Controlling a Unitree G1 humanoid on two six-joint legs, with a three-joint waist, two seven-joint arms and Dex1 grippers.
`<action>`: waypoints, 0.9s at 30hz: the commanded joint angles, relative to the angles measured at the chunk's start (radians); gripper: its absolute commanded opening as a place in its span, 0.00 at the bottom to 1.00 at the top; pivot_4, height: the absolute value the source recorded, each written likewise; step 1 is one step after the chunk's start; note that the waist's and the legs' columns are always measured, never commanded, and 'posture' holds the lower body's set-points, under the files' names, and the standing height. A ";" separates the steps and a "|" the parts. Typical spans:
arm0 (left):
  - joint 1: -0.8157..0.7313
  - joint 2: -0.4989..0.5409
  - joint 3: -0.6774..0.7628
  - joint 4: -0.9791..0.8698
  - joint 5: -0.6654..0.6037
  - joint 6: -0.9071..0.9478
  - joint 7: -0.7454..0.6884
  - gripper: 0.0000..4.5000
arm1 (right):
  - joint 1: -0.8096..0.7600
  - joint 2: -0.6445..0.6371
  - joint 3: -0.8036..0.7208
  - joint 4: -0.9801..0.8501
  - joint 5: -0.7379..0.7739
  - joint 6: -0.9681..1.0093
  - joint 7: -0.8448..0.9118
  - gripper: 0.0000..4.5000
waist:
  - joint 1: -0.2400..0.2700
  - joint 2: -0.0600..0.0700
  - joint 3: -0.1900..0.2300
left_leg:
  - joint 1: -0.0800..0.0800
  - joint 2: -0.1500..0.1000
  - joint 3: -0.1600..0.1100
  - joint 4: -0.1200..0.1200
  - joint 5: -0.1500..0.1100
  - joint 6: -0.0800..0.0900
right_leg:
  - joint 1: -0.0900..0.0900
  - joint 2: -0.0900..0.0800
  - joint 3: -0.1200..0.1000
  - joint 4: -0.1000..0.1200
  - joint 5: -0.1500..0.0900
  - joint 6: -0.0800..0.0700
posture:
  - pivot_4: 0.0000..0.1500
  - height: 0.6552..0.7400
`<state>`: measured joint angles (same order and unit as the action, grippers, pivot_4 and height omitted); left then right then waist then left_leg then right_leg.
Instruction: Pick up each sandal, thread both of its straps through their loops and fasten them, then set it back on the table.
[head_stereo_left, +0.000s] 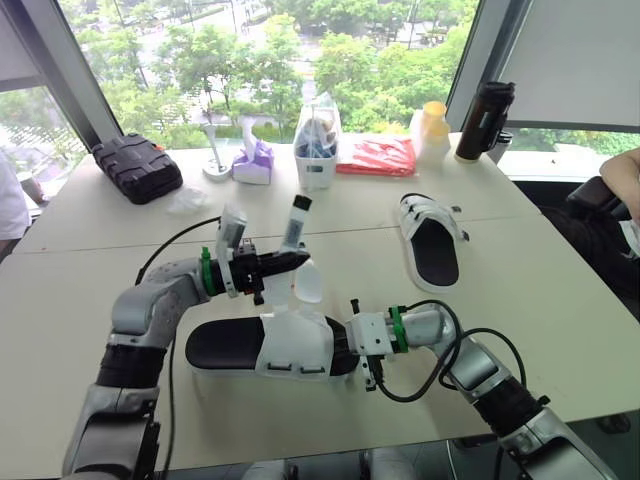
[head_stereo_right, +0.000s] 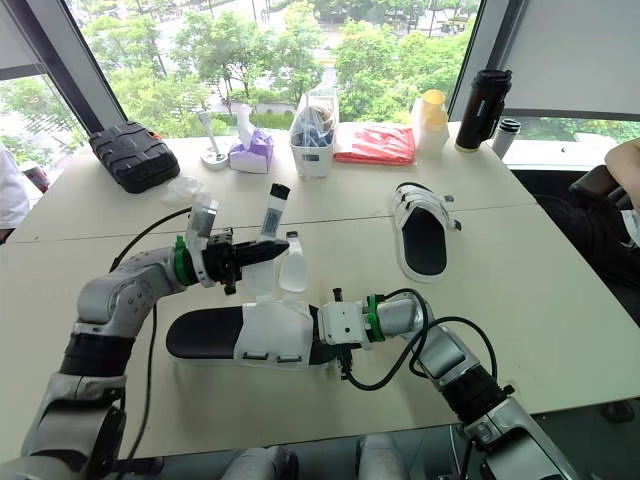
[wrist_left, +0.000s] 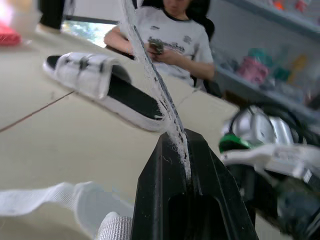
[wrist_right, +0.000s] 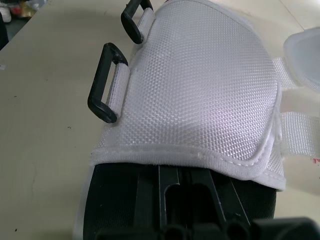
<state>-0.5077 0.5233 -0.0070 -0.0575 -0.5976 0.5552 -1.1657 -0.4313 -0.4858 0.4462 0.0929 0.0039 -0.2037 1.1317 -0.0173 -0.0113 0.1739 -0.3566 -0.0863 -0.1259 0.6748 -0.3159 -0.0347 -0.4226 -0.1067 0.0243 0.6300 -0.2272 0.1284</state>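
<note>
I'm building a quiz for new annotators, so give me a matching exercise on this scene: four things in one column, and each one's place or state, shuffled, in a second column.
Things:
1. near sandal
2. far sandal
3. strap
4. black case

Places or states:
A. on the far left part of the table
B. pinched in the left gripper, raised
C. lies by itself, to the robot's right
D. right gripper at one end, both black loops empty

Pairs: 1-D; 2-C; 3-B; 4-A
</note>
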 joint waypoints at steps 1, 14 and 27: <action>0.067 0.095 -0.065 -0.135 0.084 -0.190 -0.157 0.00 | 0.017 -0.012 0.030 0.032 -0.029 0.004 0.024 0.00 | 0.000 0.000 0.000 | 0.000 0.000 0.000 -0.001 -0.001 0.001 | 0.000 0.000 0.000 0.000 0.000 0.000 | 1.00 1.00; 0.187 0.209 -0.144 -0.229 0.213 -0.683 -0.398 0.00 | -0.008 -0.010 0.045 0.080 -0.041 -0.043 0.042 0.00 | 0.004 0.000 0.000 | 0.001 0.010 0.003 -0.009 -0.001 0.003 | 0.000 0.006 -0.001 -0.011 0.004 -0.006 | 1.00 1.00; 0.316 0.339 -0.179 -0.202 0.208 -1.036 -0.449 0.64 | -0.025 -0.008 0.055 0.120 -0.053 -0.074 0.039 0.00 | 0.003 0.001 0.000 | 0.001 0.014 0.006 -0.010 -0.001 0.003 | 0.000 0.009 0.000 -0.013 0.004 -0.007 | 1.00 1.00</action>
<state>-0.1970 0.8444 -0.1843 -0.2517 -0.3820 -0.4302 -1.6104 -0.4720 -0.4840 0.4709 0.1632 0.0038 -0.2914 1.1585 -0.0141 -0.0108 0.1742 -0.3553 -0.0720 -0.1202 0.6652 -0.3174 -0.0316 -0.4227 -0.0978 0.0241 0.6175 -0.2228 0.1209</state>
